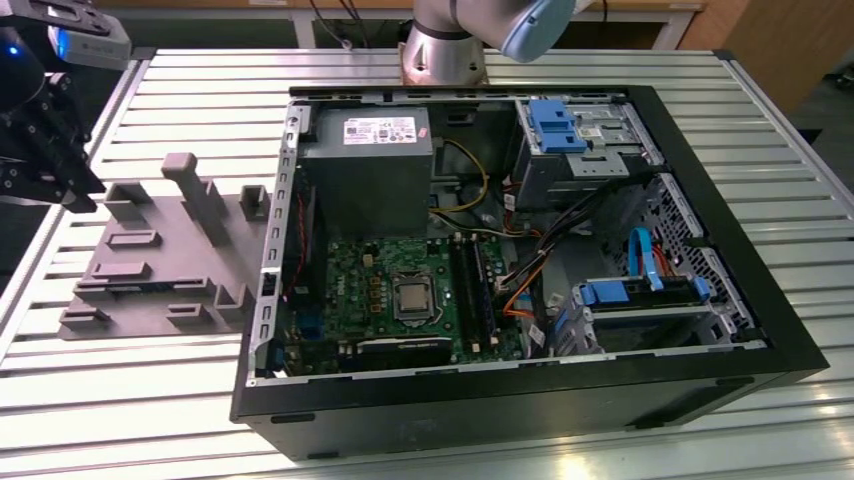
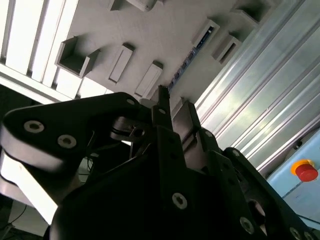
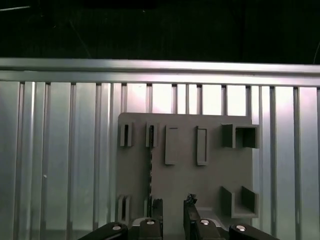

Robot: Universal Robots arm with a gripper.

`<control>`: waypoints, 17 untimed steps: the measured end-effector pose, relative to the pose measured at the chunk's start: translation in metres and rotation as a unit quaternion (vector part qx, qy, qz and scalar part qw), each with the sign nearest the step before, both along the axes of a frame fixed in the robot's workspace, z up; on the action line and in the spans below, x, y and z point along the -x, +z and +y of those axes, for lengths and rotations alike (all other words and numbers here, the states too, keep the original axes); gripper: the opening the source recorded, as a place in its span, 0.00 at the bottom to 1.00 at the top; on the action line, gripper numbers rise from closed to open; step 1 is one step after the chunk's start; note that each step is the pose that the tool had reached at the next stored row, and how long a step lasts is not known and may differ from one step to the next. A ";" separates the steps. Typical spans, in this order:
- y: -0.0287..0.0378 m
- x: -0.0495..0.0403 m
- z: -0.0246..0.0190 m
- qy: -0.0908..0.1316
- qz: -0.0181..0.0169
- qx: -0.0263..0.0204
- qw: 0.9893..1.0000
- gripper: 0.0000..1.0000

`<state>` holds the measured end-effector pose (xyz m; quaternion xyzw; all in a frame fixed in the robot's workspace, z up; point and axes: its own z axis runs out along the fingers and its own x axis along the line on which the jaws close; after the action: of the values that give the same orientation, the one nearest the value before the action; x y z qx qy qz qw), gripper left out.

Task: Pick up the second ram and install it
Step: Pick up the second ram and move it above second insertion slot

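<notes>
The second ram [image 3: 150, 172] is a thin dark strip standing on edge in the grey holder [image 3: 185, 190], between two pairs of slot blocks. In the second wrist view the ram [image 2: 189, 59] shows as a narrow line with bluish chips. My gripper [image 3: 173, 212] hovers by the holder's left side in the exterior view, open, with nothing between its fingers [image 3: 156, 209]. The ram's line runs toward one finger rather than the gap. In the exterior view the gripper [image 1: 60, 165] hangs high at the far left, above and beside the holder [image 1: 160, 255].
An open black computer case [image 1: 747, 330] lies to the exterior view's right of the holder, with a green motherboard [image 1: 387, 280] and black slot rails [image 1: 470, 290] inside. A slatted metal table [image 1: 174, 80] carries both. The arm's base [image 1: 447, 45] stands behind the case.
</notes>
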<state>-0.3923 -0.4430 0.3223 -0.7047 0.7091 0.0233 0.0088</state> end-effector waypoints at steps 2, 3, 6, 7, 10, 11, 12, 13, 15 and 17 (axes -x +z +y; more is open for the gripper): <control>-0.0002 0.0003 -0.0001 0.000 -0.001 0.000 1.000 0.31; -0.0002 0.0003 -0.0001 0.000 -0.001 0.000 1.000 0.31; -0.0001 0.0003 -0.0001 0.000 -0.002 0.000 1.000 0.31; -0.0001 0.0003 -0.0001 0.000 -0.002 0.000 1.000 0.31; -0.0001 0.0003 -0.0001 0.000 -0.002 0.000 1.000 0.31; -0.0001 0.0003 -0.0001 0.000 -0.002 0.000 1.000 0.31; -0.0001 0.0003 -0.0001 0.000 -0.002 0.000 1.000 0.31; -0.0002 0.0003 -0.0001 0.000 -0.002 0.000 1.000 0.31; -0.0002 0.0003 -0.0001 0.000 -0.002 0.000 1.000 0.32; -0.0003 0.0004 -0.0001 0.000 -0.002 0.000 1.000 0.38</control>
<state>-0.3927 -0.4432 0.3220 -0.7048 0.7090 0.0217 0.0104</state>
